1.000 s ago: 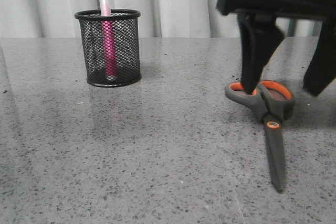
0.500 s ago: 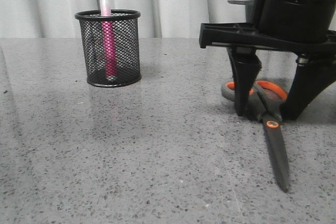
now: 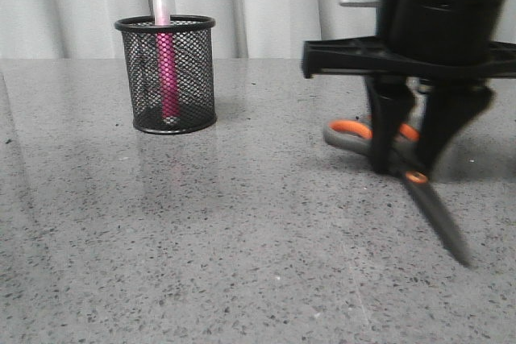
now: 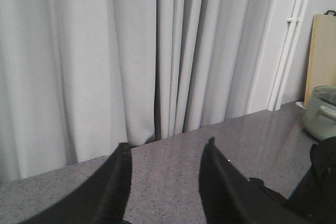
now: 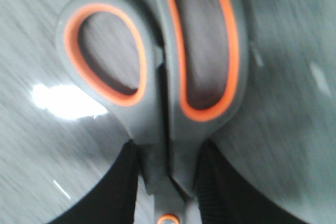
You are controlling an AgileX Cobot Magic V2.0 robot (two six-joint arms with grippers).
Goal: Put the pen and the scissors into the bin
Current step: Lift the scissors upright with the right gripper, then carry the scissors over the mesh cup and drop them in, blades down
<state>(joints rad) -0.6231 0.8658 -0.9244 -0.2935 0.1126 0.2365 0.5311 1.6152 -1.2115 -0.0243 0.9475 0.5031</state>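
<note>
The black mesh bin (image 3: pixel 167 74) stands at the back left of the table with the pink pen (image 3: pixel 165 62) upright inside it, its pale cap above the rim. My right gripper (image 3: pixel 403 163) is shut on the scissors (image 3: pixel 419 191) just above the orange pivot, the blades pointing toward the front right. In the right wrist view the fingers (image 5: pixel 118 187) squeeze the grey neck of the scissors (image 5: pixel 168 77) below the orange-lined handles. My left gripper (image 4: pixel 165 153) is open and empty, facing the curtain.
A grey speckled stone table (image 3: pixel 242 239) fills the front view, with pale curtains (image 3: pixel 72 6) behind it. The left wrist view shows a grey-green pot (image 4: pixel 321 111) and a wooden board (image 4: pixel 321 51) at the table's far end.
My right gripper has come down over the scissors and closed on them near the pivot. The scissors have shifted and turned, handles swinging left and blades now angled to the front right.
</note>
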